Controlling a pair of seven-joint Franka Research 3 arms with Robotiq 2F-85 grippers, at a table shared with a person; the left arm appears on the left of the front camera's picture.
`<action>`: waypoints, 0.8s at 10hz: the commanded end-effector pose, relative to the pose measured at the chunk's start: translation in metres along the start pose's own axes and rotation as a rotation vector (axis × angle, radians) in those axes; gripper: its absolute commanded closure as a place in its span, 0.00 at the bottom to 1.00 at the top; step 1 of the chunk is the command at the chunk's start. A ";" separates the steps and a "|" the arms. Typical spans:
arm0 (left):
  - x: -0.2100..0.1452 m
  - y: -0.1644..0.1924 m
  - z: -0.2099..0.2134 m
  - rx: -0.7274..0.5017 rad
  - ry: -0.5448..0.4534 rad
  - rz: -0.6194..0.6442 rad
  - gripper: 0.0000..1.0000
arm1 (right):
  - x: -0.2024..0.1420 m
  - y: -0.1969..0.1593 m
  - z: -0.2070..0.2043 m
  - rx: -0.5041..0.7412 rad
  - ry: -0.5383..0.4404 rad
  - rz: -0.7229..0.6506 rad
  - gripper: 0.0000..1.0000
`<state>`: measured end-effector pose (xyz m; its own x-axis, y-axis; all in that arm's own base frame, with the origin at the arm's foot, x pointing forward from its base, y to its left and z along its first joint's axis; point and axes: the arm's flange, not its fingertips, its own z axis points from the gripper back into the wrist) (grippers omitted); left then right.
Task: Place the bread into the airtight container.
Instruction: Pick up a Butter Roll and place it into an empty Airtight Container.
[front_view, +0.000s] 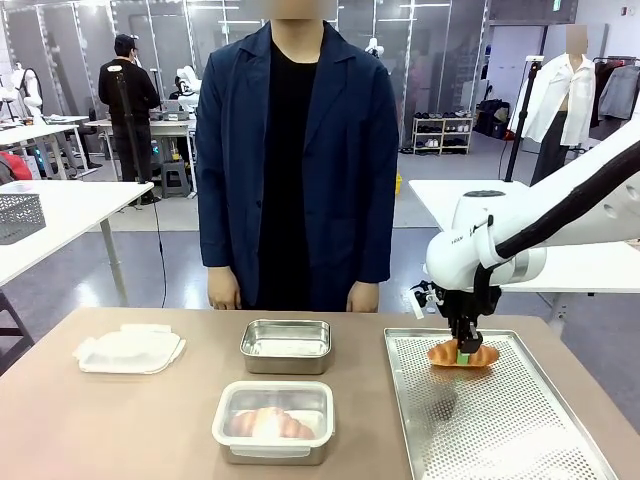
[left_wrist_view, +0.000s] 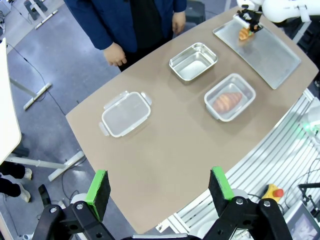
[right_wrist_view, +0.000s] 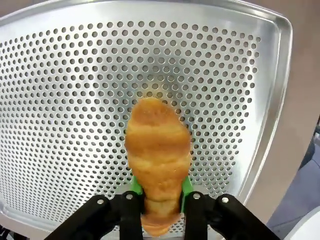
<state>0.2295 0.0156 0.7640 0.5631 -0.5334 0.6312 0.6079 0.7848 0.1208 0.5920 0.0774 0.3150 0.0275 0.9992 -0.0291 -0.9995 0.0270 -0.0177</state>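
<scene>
1. The croissant, golden and ridged, lies with its long axis running 9 to 3 o'clock, at the 12 o'clock end of the perforated metal tray.
2. The right gripper clamps its middle. The left gripper has its fingers apart.
3. Two croissants: the second croissant lies in the lidded container. There is one open steel container and one loose clear lid.

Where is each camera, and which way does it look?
Front: sits between the arms on the robot's side, looks across the table at the person; the right gripper shows, shut on the bread.
Left wrist: high up, looks down over the whole table; the open left gripper rises from the bottom.
Right wrist: close over the tray, looks down at the bread held in the right gripper.
Shared: all three show that bread and the tray.
</scene>
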 end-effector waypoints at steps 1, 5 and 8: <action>0.001 0.000 0.001 -0.006 -0.003 -0.004 0.00 | 0.009 0.001 0.022 -0.021 0.046 -0.027 0.72; 0.001 0.000 0.001 -0.006 -0.003 -0.004 0.00 | 0.075 0.009 0.094 -0.099 0.072 -0.009 0.72; 0.001 0.000 0.001 -0.006 -0.003 -0.004 0.00 | 0.161 0.023 0.132 -0.090 0.023 -0.024 0.72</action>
<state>0.2296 0.0155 0.7639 0.5631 -0.5335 0.6310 0.6080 0.7847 0.1209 0.5635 0.2246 0.4429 0.0203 0.9990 -0.0405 -0.9916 0.0149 -0.1287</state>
